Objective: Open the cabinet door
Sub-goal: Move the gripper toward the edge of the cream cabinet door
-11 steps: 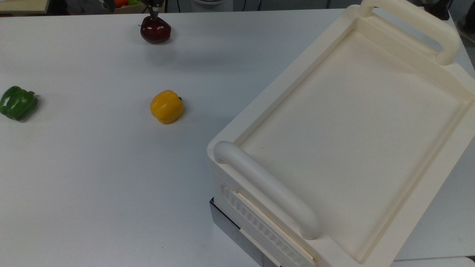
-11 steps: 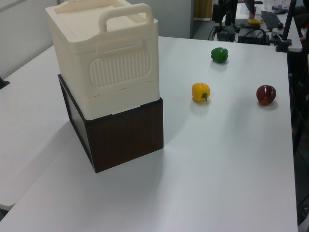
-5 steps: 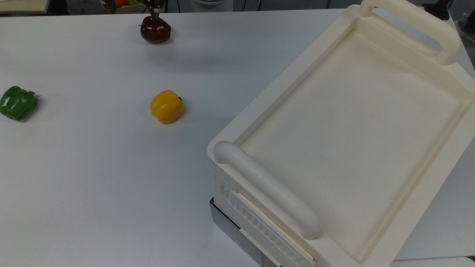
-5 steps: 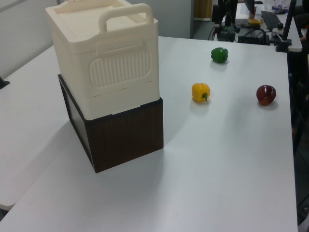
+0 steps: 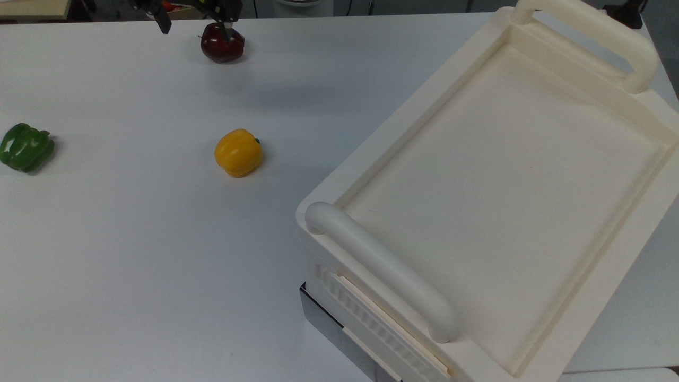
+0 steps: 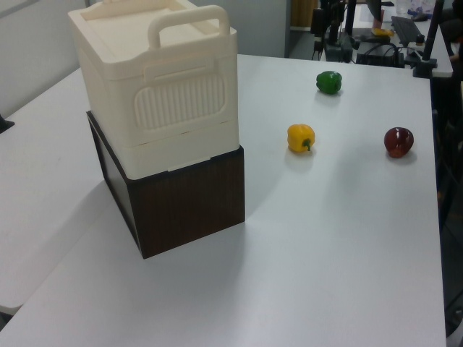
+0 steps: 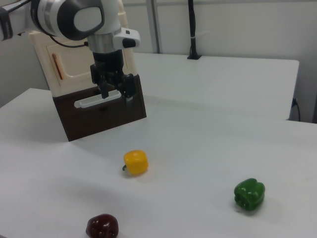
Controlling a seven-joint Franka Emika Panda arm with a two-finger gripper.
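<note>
The cabinet (image 5: 371, 154) is a big cream box with a recessed top, sitting on a dark brown base (image 6: 184, 202). In the right view its cabinet door (image 7: 72, 62) is a flat cream panel lying flush and shut, with a copper-brown strip (image 7: 56, 67) near its left edge. My gripper (image 7: 115, 92) is open and holds nothing. In the right view it hangs over the table in front of the base. In the top view the gripper (image 5: 193, 24) is at the far edge, well away from the cabinet. One of its fingers (image 5: 227, 29) is over a dark red pepper (image 5: 222, 45).
A yellow pepper (image 5: 238, 153) lies mid-table and a green pepper (image 5: 25, 147) at the top view's left. The base carries a white bar handle (image 7: 98, 101). Two thick rounded handles (image 5: 382, 265) cross the cabinet's top. A ribbed panel (image 6: 179, 101) faces the left view.
In the top view the gripper has come further in from the far edge. Both fingers now show spread apart, where before only one tip showed above the red pepper.
</note>
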